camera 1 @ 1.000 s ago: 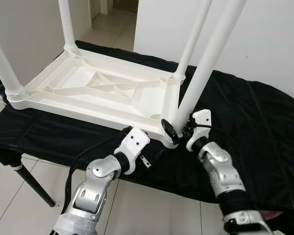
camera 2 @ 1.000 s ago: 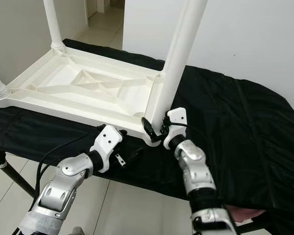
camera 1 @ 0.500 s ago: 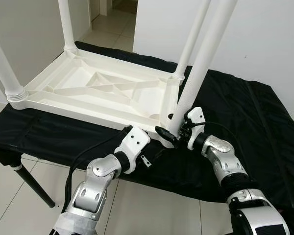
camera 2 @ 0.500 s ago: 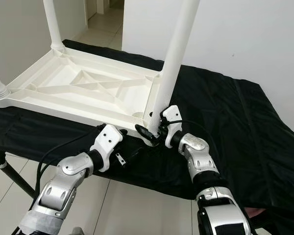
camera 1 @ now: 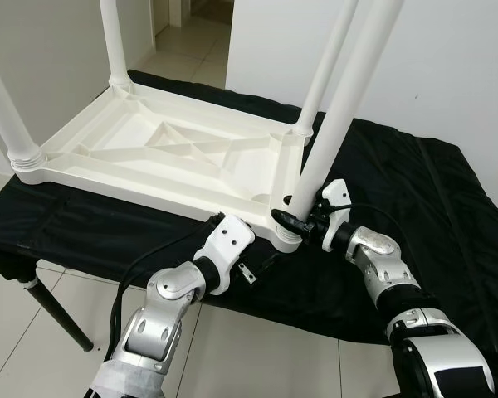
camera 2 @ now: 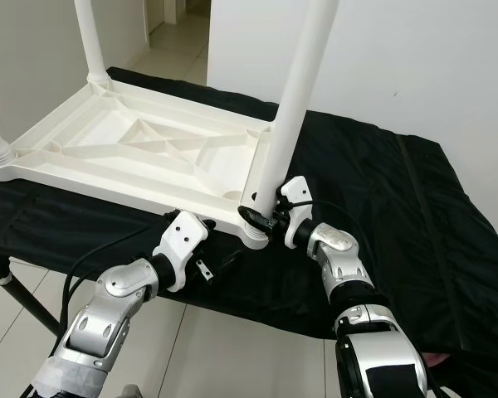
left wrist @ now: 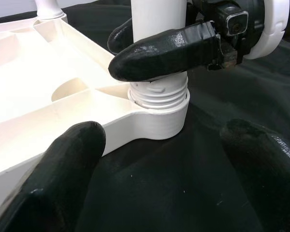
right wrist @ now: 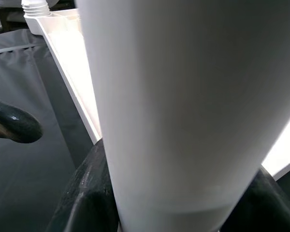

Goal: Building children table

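Note:
A white plastic children's table [camera 1: 166,157] lies upside down on a black cloth [camera 1: 415,215]. Three white legs stand in its corners. The fourth leg [camera 1: 340,108] rises from the near right corner socket [left wrist: 159,116], and its threads [left wrist: 158,94] show above the socket's rim. My right gripper [camera 1: 303,220] is shut on this leg just above the socket, with one black finger [left wrist: 164,48] wrapped across it. My left gripper [left wrist: 162,140] hangs open at the table's front edge, facing the socket and touching nothing.
The black cloth covers a work table whose front edge [camera 1: 299,315] runs just below my wrists. A black stand leg [camera 1: 58,319] reaches the tiled floor at the left. A white wall [camera 1: 448,58] stands behind, with a doorway [camera 1: 191,16] at the back left.
My right wrist has turned around the leg's base and its forearm has swung to the right. The held leg stands slightly more upright. The left arm has stayed put.

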You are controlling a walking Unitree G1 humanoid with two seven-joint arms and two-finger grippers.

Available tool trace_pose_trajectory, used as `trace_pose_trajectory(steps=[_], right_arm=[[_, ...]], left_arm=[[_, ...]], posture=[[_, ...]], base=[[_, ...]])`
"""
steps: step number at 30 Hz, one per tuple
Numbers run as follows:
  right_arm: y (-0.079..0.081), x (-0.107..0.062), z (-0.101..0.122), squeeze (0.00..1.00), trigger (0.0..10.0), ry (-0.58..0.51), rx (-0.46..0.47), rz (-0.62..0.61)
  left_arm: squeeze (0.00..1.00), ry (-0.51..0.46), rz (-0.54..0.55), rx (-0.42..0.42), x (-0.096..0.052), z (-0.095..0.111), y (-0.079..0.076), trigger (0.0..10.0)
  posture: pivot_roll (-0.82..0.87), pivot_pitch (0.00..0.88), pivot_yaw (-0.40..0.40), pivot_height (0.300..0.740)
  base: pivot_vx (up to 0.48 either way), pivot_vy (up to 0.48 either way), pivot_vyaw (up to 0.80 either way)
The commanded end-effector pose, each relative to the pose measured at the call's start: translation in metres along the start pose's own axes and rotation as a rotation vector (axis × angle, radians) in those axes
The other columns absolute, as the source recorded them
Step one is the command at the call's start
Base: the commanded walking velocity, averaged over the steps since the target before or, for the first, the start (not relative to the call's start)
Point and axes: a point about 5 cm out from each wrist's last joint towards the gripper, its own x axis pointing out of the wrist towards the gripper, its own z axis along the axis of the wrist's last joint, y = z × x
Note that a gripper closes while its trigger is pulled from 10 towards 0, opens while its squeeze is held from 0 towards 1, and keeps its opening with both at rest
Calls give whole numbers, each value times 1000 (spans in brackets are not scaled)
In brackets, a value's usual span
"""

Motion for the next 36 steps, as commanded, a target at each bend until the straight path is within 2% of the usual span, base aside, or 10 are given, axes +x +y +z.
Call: trace_pose_trajectory(steps=[1,6,8,14,20,21,23,26,29,36], right_arm=[[5,-2,-12,0,10000,38,35,-13],[6,0,-14,0,10000,29,69,-79],[8,5,-14,0,10000,27,83,-194],[21,12,-11,0,10000,-3,142,-347],[23,9,-15,0,10000,21,201,-584],[29,3,-21,0,10000,55,181,-704],[29,3,-21,0,10000,55,181,-704],[42,-3,-24,0,10000,77,172,-885],[54,2,-21,0,10000,61,183,-864],[49,4,-13,0,10000,30,178,-834]], left_arm=[[0,9,81,-3,1,-1,3,10000],[0,7,80,-4,1,0,3,10000],[0,7,78,-4,1,-1,2,10000],[0,6,74,-7,2,-1,1,10000],[0,6,69,-7,2,-1,0,10000],[0,7,70,-8,2,-1,0,10000],[0,7,70,-8,2,-1,0,10000],[0,10,69,-7,1,-2,-1,10000],[0,9,70,-8,1,-2,-1,10000],[0,9,64,-3,2,-2,-2,10000]], posture=[[32,0,-112,740],[30,0,-111,740],[25,0,-110,740],[20,0,-108,740],[25,0,-115,740],[25,0,-116,740],[25,0,-116,740],[29,0,-120,740],[36,0,-124,740],[37,0,-126,740]], base=[[0,0,0],[0,0,0],[0,0,0],[0,0,0],[0,0,0],[0,0,0],[0,0,0],[0,0,0],[0,0,0],[0,0,0]])
